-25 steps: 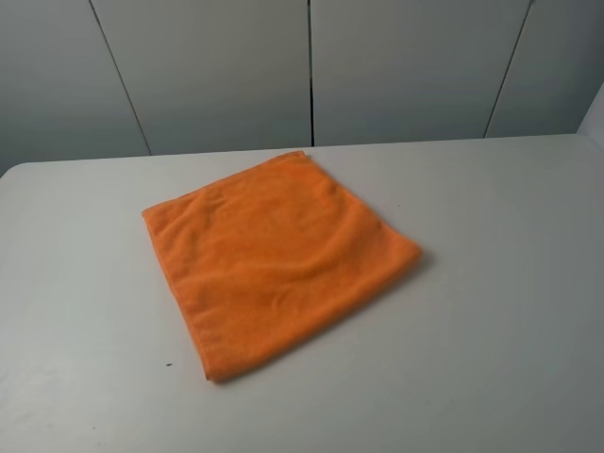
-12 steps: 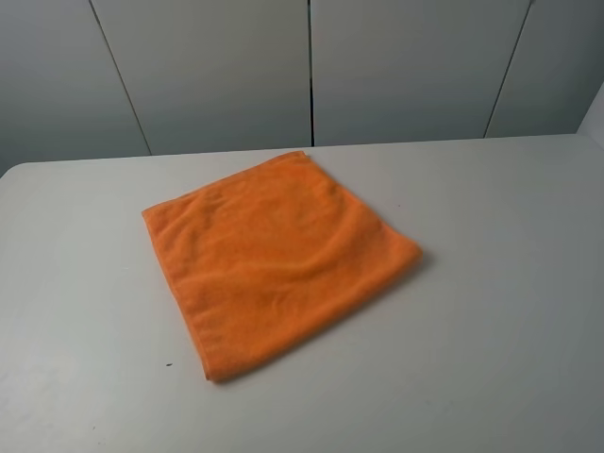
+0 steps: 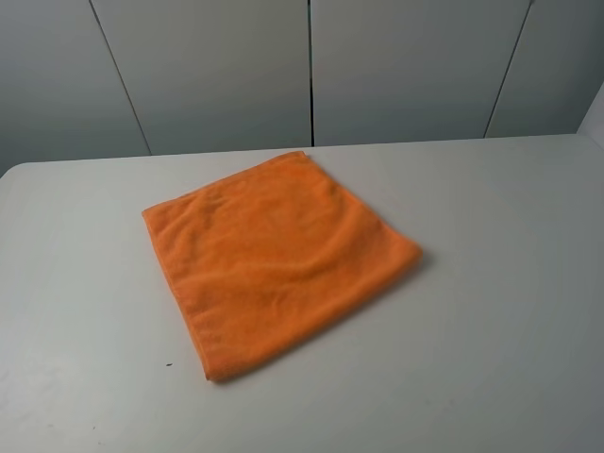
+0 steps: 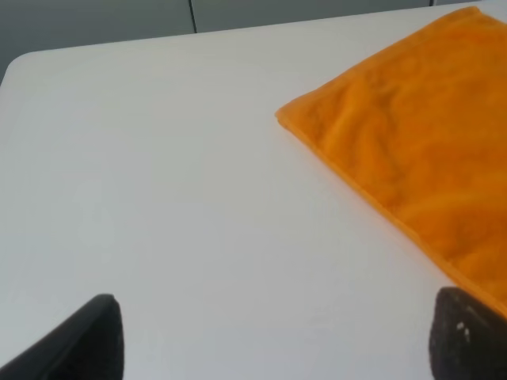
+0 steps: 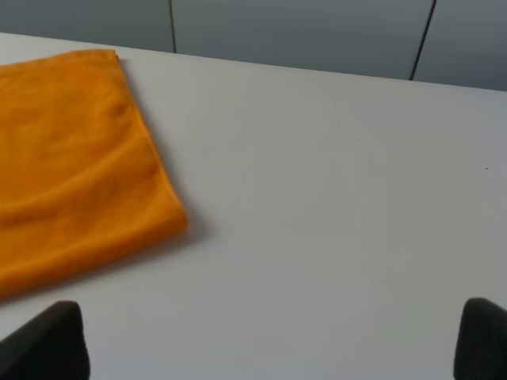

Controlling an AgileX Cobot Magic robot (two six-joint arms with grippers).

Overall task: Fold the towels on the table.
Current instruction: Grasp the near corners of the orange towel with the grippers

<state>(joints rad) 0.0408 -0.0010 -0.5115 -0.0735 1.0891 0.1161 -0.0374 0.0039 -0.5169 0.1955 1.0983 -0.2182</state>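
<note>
An orange towel (image 3: 278, 260) lies flat on the white table (image 3: 500, 302), turned like a diamond, near the middle. In the exterior high view neither arm shows. The left wrist view has the towel (image 4: 420, 134) to one side, with my left gripper (image 4: 277, 340) open, its two dark fingertips (image 4: 87, 340) far apart above bare tabletop. In the right wrist view the towel (image 5: 71, 158) fills the other side and my right gripper (image 5: 269, 340) is open too, nothing between its fingertips (image 5: 483, 332).
Grey wall panels (image 3: 311, 71) stand behind the table's far edge. A tiny dark speck (image 3: 169, 364) sits on the table near the towel's front corner. Bare white tabletop (image 3: 75, 283) surrounds the towel on all sides.
</note>
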